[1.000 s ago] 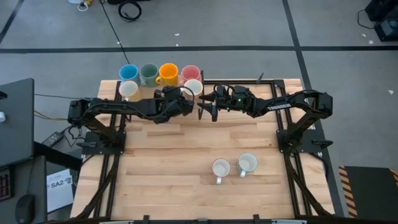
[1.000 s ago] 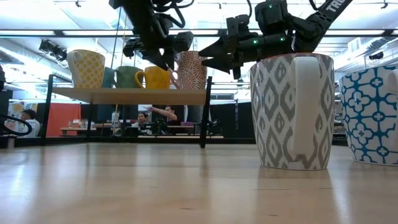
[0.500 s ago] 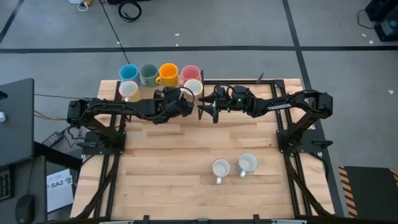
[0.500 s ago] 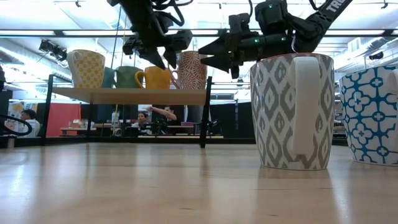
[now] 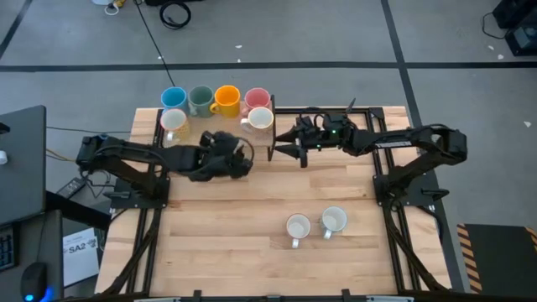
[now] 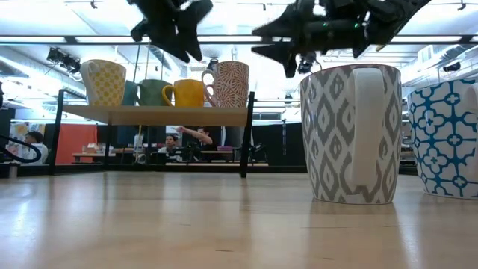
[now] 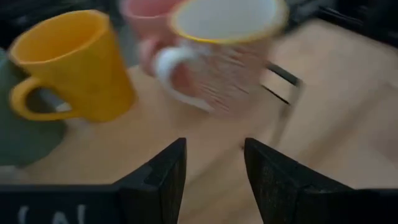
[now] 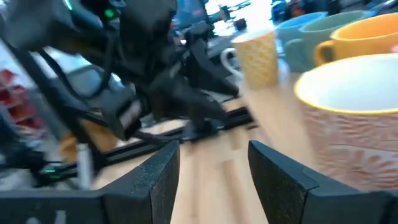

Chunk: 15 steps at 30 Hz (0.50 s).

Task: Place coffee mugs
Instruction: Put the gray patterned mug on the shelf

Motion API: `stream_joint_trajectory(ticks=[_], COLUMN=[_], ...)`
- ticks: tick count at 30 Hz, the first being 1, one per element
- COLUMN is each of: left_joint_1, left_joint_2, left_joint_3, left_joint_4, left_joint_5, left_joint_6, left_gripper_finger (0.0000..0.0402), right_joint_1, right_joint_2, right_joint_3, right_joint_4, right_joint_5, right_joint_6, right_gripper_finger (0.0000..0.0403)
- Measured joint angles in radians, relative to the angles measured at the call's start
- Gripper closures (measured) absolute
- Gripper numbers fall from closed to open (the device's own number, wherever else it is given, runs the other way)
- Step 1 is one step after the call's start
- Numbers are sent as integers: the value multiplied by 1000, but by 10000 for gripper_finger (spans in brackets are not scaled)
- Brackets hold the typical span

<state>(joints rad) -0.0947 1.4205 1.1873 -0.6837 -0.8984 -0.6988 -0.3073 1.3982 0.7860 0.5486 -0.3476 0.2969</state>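
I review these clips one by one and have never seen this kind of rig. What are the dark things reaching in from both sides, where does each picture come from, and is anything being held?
The dark things are two robot arms bolted at a wooden table, each ending in a two-finger gripper. One picture looks straight down from above, one looks level across the tabletop, and two come from cameras on the arms' wrists.

At the table's far edge is a raised shelf carrying six mugs: blue, dark green, orange-yellow, pink, and two pale patterned ones in front. Two more patterned mugs stand on the table nearer the camera.

The left gripper and the right gripper both hang open near the shelf. Neither holds anything.
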Motion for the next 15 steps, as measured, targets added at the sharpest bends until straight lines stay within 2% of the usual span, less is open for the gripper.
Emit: stream_joint_trajectory(ticks=[6, 11, 15], left_joint_1=[-143, -255, -332], left_joint_2=[-20, -13, -11], left_joint_3=[1, -1, -1], left_joint_4=[-39, -34, -15], left_joint_5=[149, 279, 300], left_joint_6=[132, 187, 186], left_gripper_finger=[233, 233, 233], right_joint_1=[59, 168, 271], right_joint_2=[-117, -167, -164], right_joint_3=[0, 0, 0], right_joint_4=[-182, -316, -378], right_joint_5=[-98, -101, -94], right_joint_6=[78, 103, 103], right_gripper_finger=[206, 206, 206])
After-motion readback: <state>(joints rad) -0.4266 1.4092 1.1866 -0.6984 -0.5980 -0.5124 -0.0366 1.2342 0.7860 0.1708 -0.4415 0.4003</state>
